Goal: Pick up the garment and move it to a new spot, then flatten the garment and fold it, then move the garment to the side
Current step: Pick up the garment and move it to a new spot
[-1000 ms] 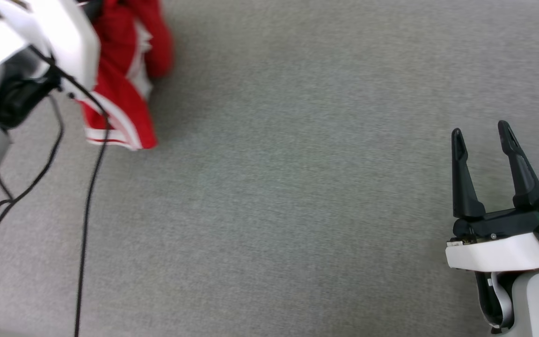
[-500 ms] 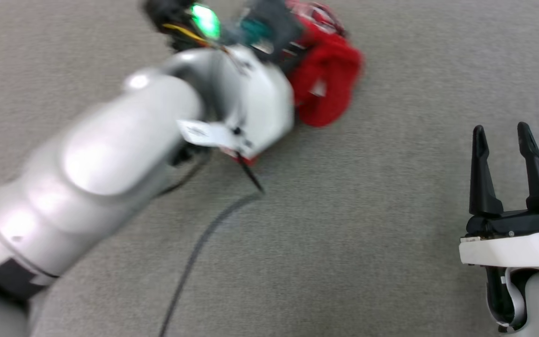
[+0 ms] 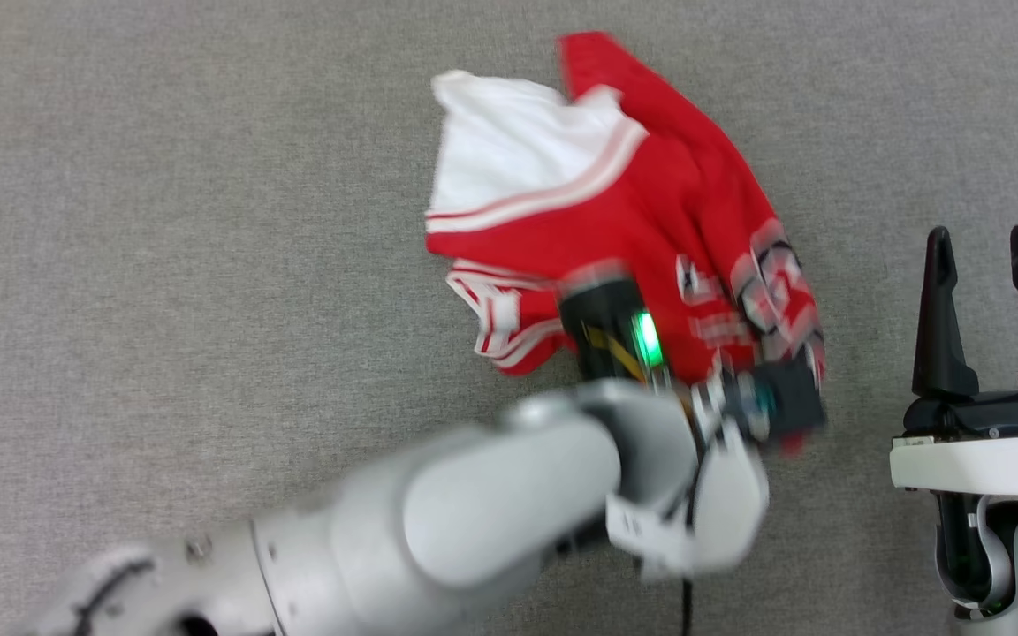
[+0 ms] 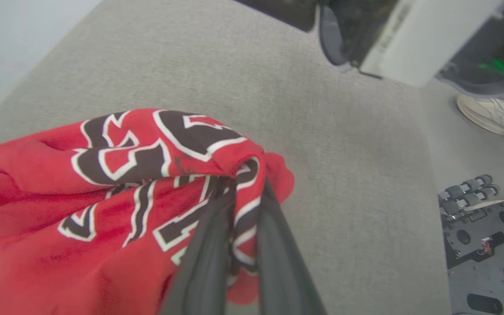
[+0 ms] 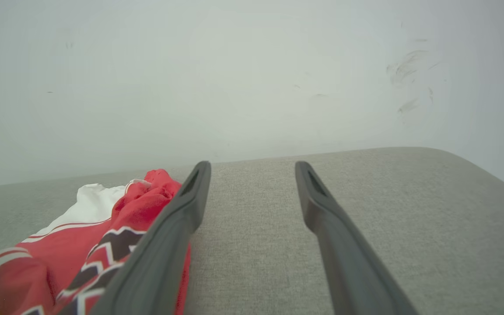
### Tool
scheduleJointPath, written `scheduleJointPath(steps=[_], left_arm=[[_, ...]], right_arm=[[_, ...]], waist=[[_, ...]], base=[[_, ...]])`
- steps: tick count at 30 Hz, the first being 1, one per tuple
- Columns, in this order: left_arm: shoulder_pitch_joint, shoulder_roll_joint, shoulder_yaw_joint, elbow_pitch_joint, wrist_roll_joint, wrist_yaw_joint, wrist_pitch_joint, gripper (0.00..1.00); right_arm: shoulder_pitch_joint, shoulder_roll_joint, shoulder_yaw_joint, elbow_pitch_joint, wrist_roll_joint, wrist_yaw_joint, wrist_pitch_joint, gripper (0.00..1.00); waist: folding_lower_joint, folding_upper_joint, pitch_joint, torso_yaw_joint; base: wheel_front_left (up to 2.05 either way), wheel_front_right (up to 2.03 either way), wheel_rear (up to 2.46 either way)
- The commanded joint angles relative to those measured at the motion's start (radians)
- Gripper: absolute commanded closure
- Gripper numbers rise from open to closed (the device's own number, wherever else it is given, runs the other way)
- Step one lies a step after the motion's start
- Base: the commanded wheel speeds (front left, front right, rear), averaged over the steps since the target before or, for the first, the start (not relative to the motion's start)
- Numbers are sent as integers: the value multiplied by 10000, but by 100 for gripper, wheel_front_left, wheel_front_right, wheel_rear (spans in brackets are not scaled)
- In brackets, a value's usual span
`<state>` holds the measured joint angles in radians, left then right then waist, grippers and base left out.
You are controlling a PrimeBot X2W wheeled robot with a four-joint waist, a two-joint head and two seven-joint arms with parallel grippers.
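The left gripper (image 4: 245, 197) pinches a lettered fold of the limp, probably light red jersey T-shirt (image 3: 615, 230) (hem corners look better holds); the right gripper (image 3: 980, 234), lower right, gapes empty.

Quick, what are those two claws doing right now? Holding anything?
Left gripper: closed, pinching a fold of the red jersey.
Right gripper: open, holding nothing.

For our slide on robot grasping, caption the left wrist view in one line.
Left tool shut on a fold of the red garment, black white-outlined lettering bunched over the grey surface.
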<state>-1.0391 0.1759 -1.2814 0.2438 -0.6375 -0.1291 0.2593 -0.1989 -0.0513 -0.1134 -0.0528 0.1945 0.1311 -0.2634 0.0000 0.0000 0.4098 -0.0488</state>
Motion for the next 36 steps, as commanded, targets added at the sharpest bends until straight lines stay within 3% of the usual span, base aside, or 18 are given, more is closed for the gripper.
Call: scheduleJointPath(steps=[1, 8, 13, 14, 15, 21, 24, 28, 36], left_arm=[[335, -71, 27, -105, 234, -4, 177, 100], [2058, -398, 17, -379, 700, -4, 987, 100], [2372, -473, 8, -222, 974, -6, 737, 100], [2331, -494, 12, -151, 1012, -6, 476, 76], [2234, -528, 11, -87, 1135, -4, 121, 0], [1732, -720, 87, 698, 1367, -4, -2613, 0], [1724, -777, 327, 972, 1423, 115, -3414, 0], [1914, -623, 1251, 1451, 1544, 1159, -4838, 0], [2789, 194, 3229, 975, 1896, 2829, -5258, 0]], right_arm=[[-134, 18, 48, 16, 6, -7, -21, 0], [-239, 18, 117, 56, -116, -7, -21, 0], [-151, 18, 141, 138, -207, -7, -21, 0], [-108, 18, 132, 152, -211, -7, -21, 0], [-59, 18, 133, 175, -235, -7, -21, 0], [390, 17, 72, 336, -316, -7, -21, 0], [553, 19, 48, 389, -331, -7, -21, 0], [932, 19, -2, 450, -359, -7, -21, 0], [1323, 19, 88, 587, -408, -7, -21, 0]], waist=[[0, 0, 57, -19], [0, 0, 209, 12], [0, 0, 46, 113], [0, 0, -29, 151], [0, 0, -122, 190], [0, 0, -930, 437], [0, 0, -1224, 504], [0, 0, -1818, 716], [0, 0, -2474, 936]], base=[[0, 0, 0], [0, 0, 0], [0, 0, 0], [0, 0, 0], [0, 0, 0], [0, 0, 0], [0, 0, 0], [0, 0, 0], [0, 0, 0]])
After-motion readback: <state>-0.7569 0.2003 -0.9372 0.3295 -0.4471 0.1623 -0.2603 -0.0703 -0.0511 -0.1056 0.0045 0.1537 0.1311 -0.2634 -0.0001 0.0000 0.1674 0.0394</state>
